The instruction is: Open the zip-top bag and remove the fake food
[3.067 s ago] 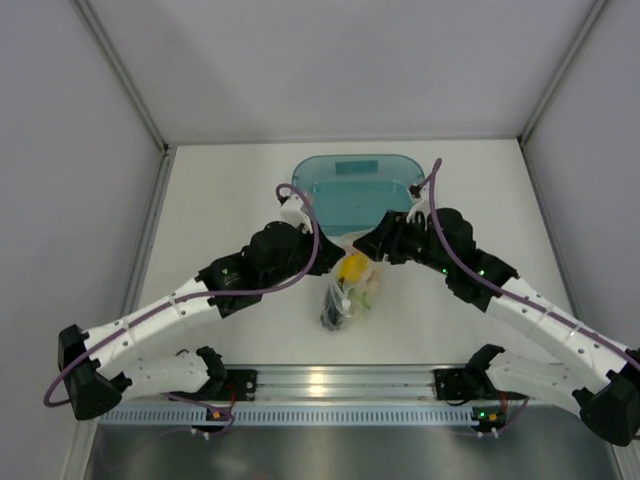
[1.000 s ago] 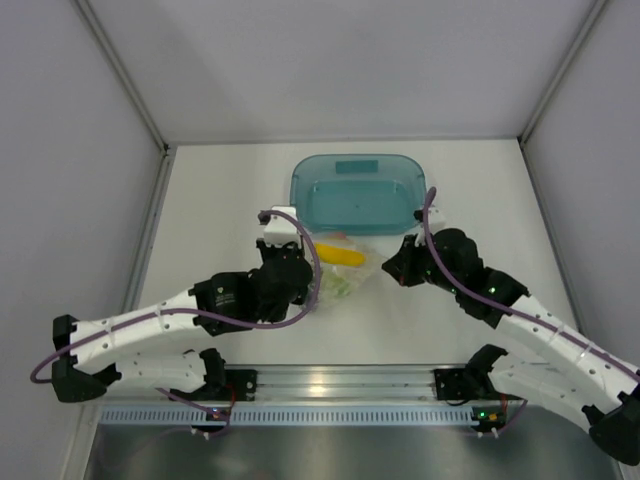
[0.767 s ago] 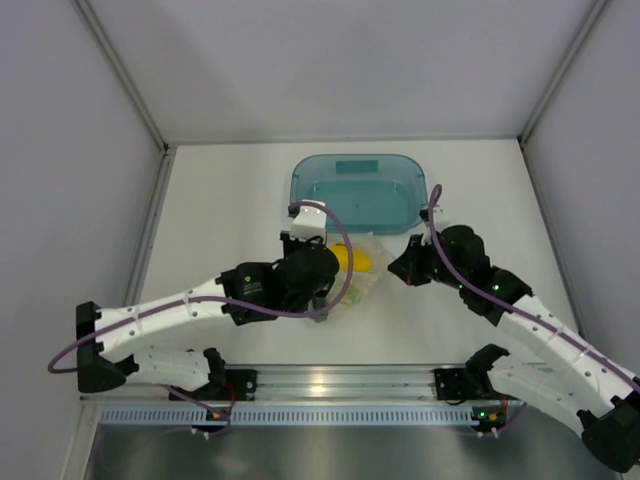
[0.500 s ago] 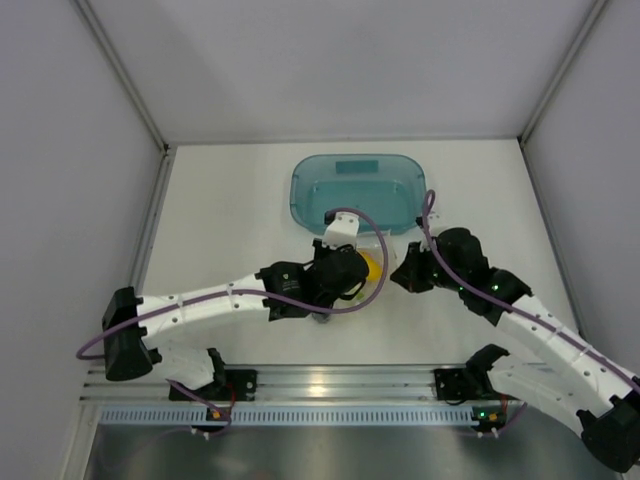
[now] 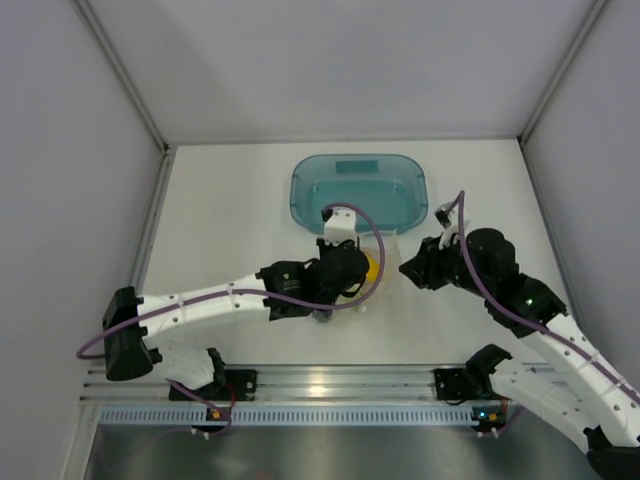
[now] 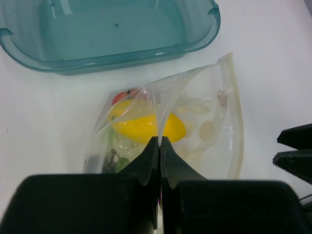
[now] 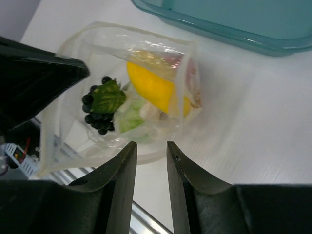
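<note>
Centrally on the white table [image 5: 230, 210], the zip-top bag [image 6: 210, 114] is lying just on the near side of the translucent teal tray [image 6: 122, 57], close to its rim but not touching it in the left wrist view. The left gripper [image 6: 159, 142] is pinching a fold of the bag's clear film, its two black fingers pressing together with the plastic caught between their tips. That pinch is lifting the upper layer, so the bag's mouth is gaping toward the right arm.

Inside, the yellow oval fruit [image 6: 142, 128] is resting right ahead of the left fingertips, with the red apple [image 6: 123, 96] showing behind it toward the tray. From the right wrist, the dark grape bunch [image 7: 95, 117] and the pale cauliflower [image 7: 135, 120] are sitting lower in the pouch, back from the mouth.

The right gripper [image 7: 150, 149] is hovering just beside the open mouth, its fingers parted and gripping nothing; the bag's edge is lying just beyond their tips. In the overhead view, the bag is sitting between the two grippers.
</note>
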{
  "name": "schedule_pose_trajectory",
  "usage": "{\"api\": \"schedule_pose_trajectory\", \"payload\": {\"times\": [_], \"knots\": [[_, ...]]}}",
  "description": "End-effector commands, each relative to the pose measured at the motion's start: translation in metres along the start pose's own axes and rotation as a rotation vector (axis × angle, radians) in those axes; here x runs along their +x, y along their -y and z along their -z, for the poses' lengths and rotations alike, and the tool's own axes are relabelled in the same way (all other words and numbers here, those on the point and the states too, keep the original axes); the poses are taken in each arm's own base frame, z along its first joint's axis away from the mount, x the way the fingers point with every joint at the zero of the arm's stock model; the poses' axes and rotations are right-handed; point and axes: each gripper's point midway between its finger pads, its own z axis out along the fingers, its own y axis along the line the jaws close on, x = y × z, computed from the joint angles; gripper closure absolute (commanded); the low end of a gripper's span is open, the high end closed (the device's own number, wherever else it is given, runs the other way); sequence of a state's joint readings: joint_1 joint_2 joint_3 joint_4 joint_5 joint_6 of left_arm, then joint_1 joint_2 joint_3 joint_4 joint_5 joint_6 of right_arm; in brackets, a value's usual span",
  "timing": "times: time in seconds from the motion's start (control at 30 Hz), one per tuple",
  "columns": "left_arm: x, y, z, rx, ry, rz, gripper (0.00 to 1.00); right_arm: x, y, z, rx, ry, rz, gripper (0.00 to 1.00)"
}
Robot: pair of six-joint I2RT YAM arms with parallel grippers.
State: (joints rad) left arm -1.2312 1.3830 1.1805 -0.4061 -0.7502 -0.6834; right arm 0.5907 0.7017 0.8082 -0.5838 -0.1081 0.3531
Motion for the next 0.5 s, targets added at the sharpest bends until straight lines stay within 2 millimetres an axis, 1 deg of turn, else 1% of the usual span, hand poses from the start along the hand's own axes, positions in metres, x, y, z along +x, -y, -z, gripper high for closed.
{"api": "schedule_pose_trajectory", "payload": {"times": [0.0,0.07,0.13,0.17,0.2,0.23,0.27,0.3,0.33,0.37,0.43,0.47], "knots": [[-0.028,0.022,0.008,0.086,0.057,0.113,1.0,-0.036,-0.046,0.007,-0.233,0.09,0.083,0.68],[-0.026,0.023,0.006,0.081,0.053,0.112,1.0,-0.04,-0.055,0.001,-0.279,0.1,0.103,0.67],[-0.025,0.021,0.006,0.075,0.055,0.117,1.0,-0.047,-0.061,-0.009,-0.311,0.119,0.132,0.68],[-0.026,0.021,0.006,0.075,0.057,0.119,1.0,-0.046,-0.065,-0.014,-0.325,0.12,0.144,0.68],[-0.026,0.02,0.006,0.072,0.058,0.12,1.0,-0.046,-0.065,-0.021,-0.327,0.117,0.159,0.68],[-0.027,0.019,0.007,0.071,0.061,0.125,1.0,-0.051,-0.068,-0.027,-0.333,0.142,0.175,0.68],[-0.029,0.017,0.009,0.07,0.067,0.131,1.0,-0.048,-0.064,-0.037,-0.313,0.131,0.192,0.68],[-0.028,0.016,0.009,0.067,0.068,0.134,1.0,-0.048,-0.065,-0.041,-0.311,0.136,0.205,0.68],[-0.031,0.015,0.012,0.071,0.073,0.14,1.0,-0.05,-0.066,-0.046,-0.314,0.148,0.219,0.66],[-0.031,0.014,0.013,0.073,0.073,0.142,1.0,-0.046,-0.065,-0.055,-0.303,0.138,0.235,0.66],[-0.034,0.013,0.016,0.079,0.08,0.15,1.0,-0.044,-0.065,-0.064,-0.298,0.144,0.255,0.63],[-0.033,0.011,0.017,0.077,0.079,0.153,1.0,-0.043,-0.066,-0.073,-0.292,0.157,0.267,0.62]]}}
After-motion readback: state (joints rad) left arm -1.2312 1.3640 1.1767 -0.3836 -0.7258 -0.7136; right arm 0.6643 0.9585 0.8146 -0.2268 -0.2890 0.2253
